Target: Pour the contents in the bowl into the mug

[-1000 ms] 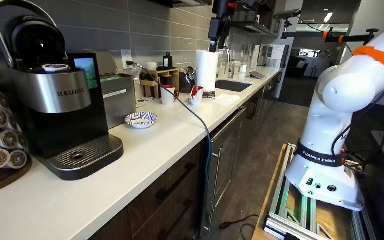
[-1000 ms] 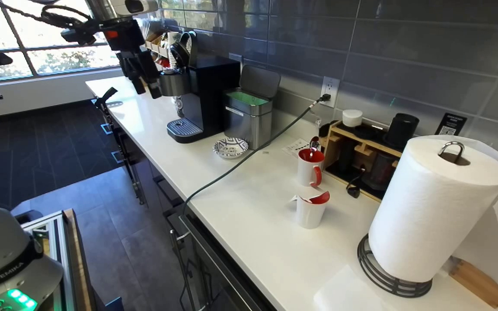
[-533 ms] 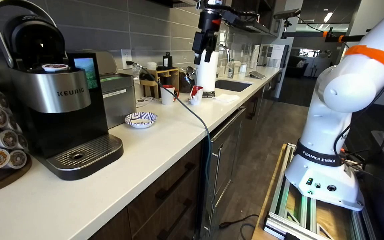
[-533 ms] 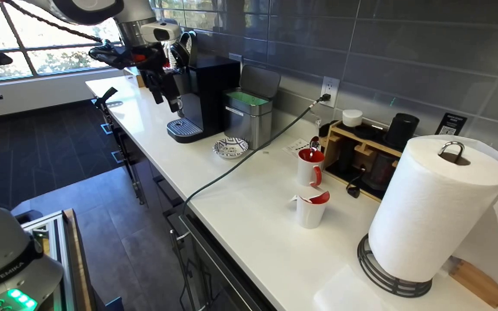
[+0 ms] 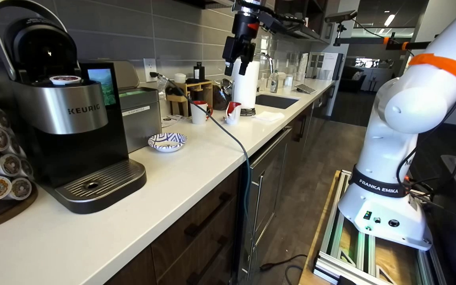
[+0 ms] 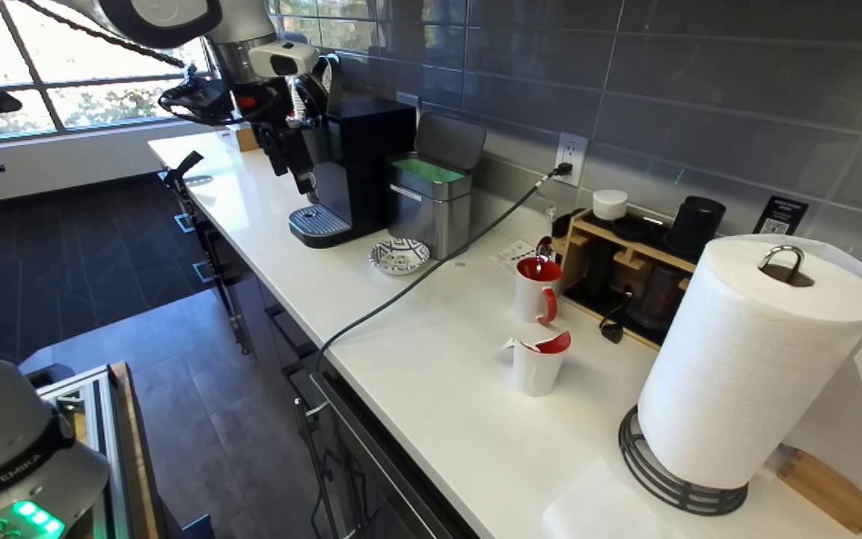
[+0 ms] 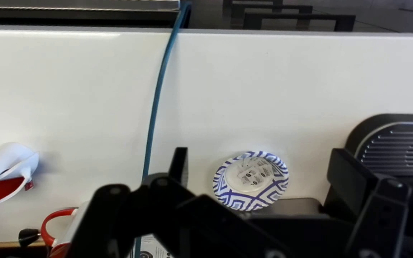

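Note:
The bowl point(image 7: 251, 197), white with a blue pattern, sits upright on the counter and holds small printed paper packets point(image 7: 253, 172). It shows in both exterior views point(image 5: 167, 147) point(image 6: 399, 267). A white mug point(image 6: 532, 299) with red inside and a red handle stands farther along the counter, also in an exterior view point(image 5: 198, 114); the wrist view shows its red handle point(image 7: 45, 224). A white cup point(image 6: 537, 372) with red inside and an uneven rim stands beside it. My gripper point(image 7: 259, 157) is open and empty, high above the counter, also seen in both exterior views point(image 5: 235, 72) point(image 6: 293, 182). The bowl appears between its fingers.
A coffee machine point(image 5: 65, 111) and a steel bin point(image 6: 431, 213) with its lid up stand close to the bowl. A cable point(image 6: 408, 288) crosses the counter between bowl and mug. A paper-towel roll point(image 6: 756, 359) and a wooden organizer point(image 6: 625, 262) stand beyond the mugs.
The gripper has come down and swung: leftward in one exterior view, rightward in the other, with most of the motion before half a second ago. The bowl and mugs have not moved.

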`<state>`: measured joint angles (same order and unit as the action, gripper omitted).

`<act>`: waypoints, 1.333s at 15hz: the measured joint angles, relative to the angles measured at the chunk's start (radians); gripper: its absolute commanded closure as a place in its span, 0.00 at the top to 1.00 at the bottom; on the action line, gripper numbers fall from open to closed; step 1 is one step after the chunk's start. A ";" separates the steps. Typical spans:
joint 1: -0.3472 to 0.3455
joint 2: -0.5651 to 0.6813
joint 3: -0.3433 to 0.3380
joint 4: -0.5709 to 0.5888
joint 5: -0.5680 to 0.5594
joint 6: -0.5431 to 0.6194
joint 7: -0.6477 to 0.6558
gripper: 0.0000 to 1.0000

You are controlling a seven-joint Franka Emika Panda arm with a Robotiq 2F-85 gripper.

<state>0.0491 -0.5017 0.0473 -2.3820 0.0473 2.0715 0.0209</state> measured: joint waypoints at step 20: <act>0.004 0.681 0.041 0.147 0.223 0.589 0.494 1.00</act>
<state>0.0534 0.1793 0.0880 -2.2355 0.2706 2.6603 0.5150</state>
